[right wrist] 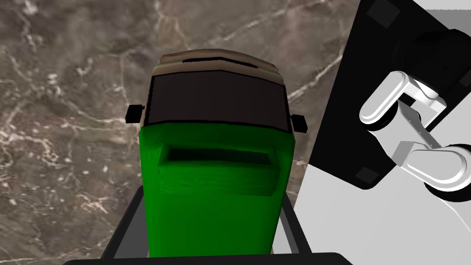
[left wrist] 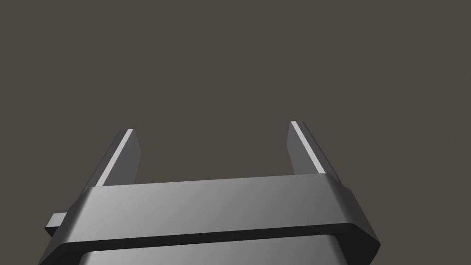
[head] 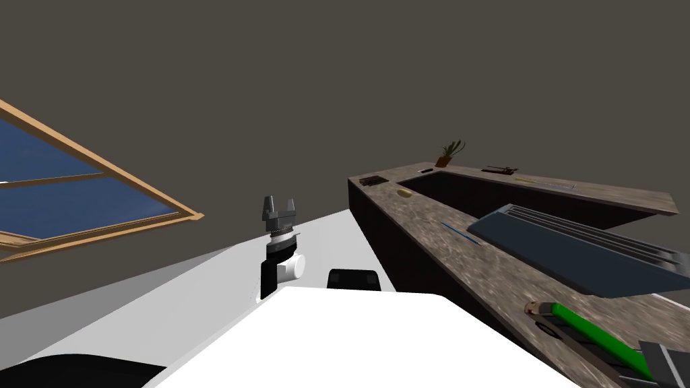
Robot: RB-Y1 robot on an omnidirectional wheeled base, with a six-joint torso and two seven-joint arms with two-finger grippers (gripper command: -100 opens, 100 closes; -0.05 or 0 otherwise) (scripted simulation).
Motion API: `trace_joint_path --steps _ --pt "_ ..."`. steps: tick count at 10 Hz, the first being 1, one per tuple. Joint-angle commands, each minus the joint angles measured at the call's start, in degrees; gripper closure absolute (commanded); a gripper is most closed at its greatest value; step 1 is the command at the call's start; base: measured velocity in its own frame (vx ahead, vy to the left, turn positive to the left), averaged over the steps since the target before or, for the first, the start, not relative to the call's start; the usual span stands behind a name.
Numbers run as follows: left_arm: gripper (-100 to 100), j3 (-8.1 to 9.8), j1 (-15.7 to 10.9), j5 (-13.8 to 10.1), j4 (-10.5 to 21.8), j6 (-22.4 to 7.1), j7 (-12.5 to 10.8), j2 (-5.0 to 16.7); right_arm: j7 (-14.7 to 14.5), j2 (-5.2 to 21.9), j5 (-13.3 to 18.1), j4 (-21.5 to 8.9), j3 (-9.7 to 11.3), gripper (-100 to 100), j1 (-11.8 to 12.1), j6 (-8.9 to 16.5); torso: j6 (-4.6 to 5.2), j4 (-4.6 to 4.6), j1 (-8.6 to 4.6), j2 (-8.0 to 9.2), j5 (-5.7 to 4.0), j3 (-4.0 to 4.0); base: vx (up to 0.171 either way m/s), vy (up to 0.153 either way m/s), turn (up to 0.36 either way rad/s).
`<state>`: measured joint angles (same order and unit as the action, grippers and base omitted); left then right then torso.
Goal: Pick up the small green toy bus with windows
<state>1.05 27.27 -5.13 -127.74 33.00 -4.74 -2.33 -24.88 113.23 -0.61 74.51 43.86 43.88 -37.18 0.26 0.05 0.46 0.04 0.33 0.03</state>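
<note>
Our right hand (right wrist: 212, 198) clasps the green toy bus (right wrist: 216, 152) by its sides at the near right end of the marbled worktop (right wrist: 69, 115). Our left hand (left wrist: 211, 129) stands wide, raised on the left.

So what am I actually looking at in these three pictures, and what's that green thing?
This is a two-armed robot in a simulated house. The wide picture comes from a camera on its head, looking forward. The other two come from cameras on its wrists, each looking out along that arm's jaws, two thin blades that pinch things. The left jaws stand open and empty, raised in front of the robot. The right jaws press the sides of the small green toy bus with dark windows, over a brown marbled stone counter; I can't tell whether it is lifted yet. In the head view that counter also has a sunken dark basin, a dark grey slatted rack and a small potted plant.
</note>
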Motion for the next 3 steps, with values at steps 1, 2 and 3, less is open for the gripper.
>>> trace_joint_path --steps 1,2,3 --pt "0 0.00 0.00 0.00 0.00 0.00 0.00 0.00 1.17 2.07 -0.47 2.52 0.05 100 -0.10 1.08 0.00 0.00 0.00 0.00 0.00 0.00 -0.040 -0.018 0.001" --pt "0 0.00 0.00 0.00 0.00 0.00 0.00 0.00 0.16 1.62 -1.05 1.77 0.37 100 0.00 0.61 -0.03 -0.01 0.02 -0.02 0.04 -0.02 -0.022 -0.009 0.007" --pt "0 0.00 0.00 0.00 0.00 0.00 0.00 0.00 0.24 1.79 -1.18 2.01 0.41 0 0.00 0.71 0.00 -0.01 0.04 -0.06 0.04 -0.03 0.000 0.000 0.000"
